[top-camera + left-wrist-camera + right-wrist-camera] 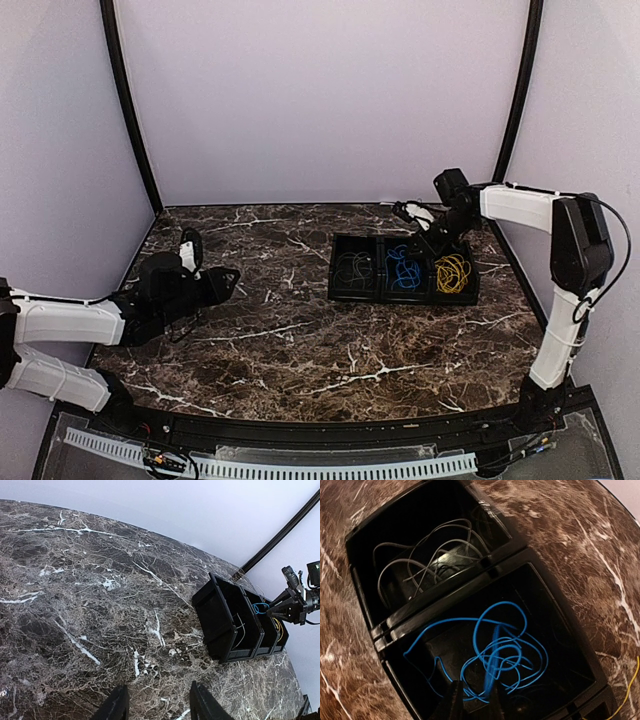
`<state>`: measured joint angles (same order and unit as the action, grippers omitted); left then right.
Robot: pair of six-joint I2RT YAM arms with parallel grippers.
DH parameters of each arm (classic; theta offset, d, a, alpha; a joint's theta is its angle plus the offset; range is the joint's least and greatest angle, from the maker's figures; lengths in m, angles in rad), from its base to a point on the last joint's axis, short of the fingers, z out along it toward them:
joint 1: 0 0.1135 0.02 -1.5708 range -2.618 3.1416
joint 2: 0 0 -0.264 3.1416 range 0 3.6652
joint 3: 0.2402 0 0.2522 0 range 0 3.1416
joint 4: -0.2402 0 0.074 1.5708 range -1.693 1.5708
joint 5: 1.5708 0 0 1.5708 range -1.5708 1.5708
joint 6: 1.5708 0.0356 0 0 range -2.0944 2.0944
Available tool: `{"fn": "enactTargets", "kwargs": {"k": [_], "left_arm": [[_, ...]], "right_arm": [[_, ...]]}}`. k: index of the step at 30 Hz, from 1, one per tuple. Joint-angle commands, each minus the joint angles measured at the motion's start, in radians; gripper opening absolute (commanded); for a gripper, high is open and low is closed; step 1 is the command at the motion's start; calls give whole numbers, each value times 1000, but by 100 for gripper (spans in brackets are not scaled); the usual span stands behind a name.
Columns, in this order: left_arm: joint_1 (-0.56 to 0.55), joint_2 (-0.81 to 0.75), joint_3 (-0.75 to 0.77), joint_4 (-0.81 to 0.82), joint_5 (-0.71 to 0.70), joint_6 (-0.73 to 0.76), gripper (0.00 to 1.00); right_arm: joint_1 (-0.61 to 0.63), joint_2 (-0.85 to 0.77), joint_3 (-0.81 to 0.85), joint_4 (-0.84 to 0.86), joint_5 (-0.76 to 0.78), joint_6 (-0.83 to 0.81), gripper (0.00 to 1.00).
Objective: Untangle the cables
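A black three-compartment tray sits at the right of the table. It holds pale grey cables on the left, blue cables in the middle and yellow cables on the right. My right gripper hovers over the blue compartment. In the right wrist view the gripper is narrowly open, with a blurred blue strand between its fingers above the blue coil. The grey coil lies in the neighbouring compartment. My left gripper is open and empty, low over the table at the left.
The tray shows far right in the left wrist view, with the right gripper above it. Black frame posts stand at both back corners, and white walls enclose the dark marble table.
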<state>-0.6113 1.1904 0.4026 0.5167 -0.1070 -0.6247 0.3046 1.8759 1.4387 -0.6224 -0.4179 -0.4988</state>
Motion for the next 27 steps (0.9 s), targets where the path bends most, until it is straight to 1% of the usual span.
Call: {"fn": "enactTargets", "kwargs": {"k": [1, 5, 6, 9, 10, 11, 12, 13, 15, 16, 18, 19, 22, 27], "left_arm": [[3, -38, -3, -49, -11, 13, 45], [2, -32, 55, -156, -26, 29, 52], [2, -31, 81, -196, -33, 35, 55], [3, -27, 134, -265, -34, 56, 61], [4, -27, 166, -305, -34, 72, 63], [4, -26, 204, -327, -34, 82, 65], [3, -23, 224, -370, -35, 103, 67], [4, -21, 269, -397, -41, 115, 69], [4, -8, 347, -478, -53, 165, 74], [4, 3, 375, -538, -57, 178, 74], [4, 19, 452, -615, -69, 216, 77], [4, 23, 495, -634, -78, 241, 78], [5, 35, 557, -709, -102, 285, 81], [5, 34, 593, -736, -131, 346, 85]], "right_arm": [[-6, -48, 59, -55, 0, 5, 29], [-6, -147, 52, -83, 15, 13, 46], [-8, -173, 47, -89, 25, 17, 49], [-23, -250, 15, -86, 52, 45, 58], [-29, -279, 0, -72, 67, 61, 64], [-40, -324, -20, -50, 84, 83, 72], [-55, -348, -46, -20, 102, 104, 90], [-71, -402, -74, 17, 117, 128, 98], [-112, -483, -130, 84, 127, 176, 99], [-134, -527, -166, 127, 139, 212, 99], [-156, -604, -235, 216, 199, 294, 99], [-156, -636, -265, 244, 237, 321, 99], [-161, -719, -330, 271, 316, 362, 99], [-169, -856, -460, 340, 257, 366, 99]]}}
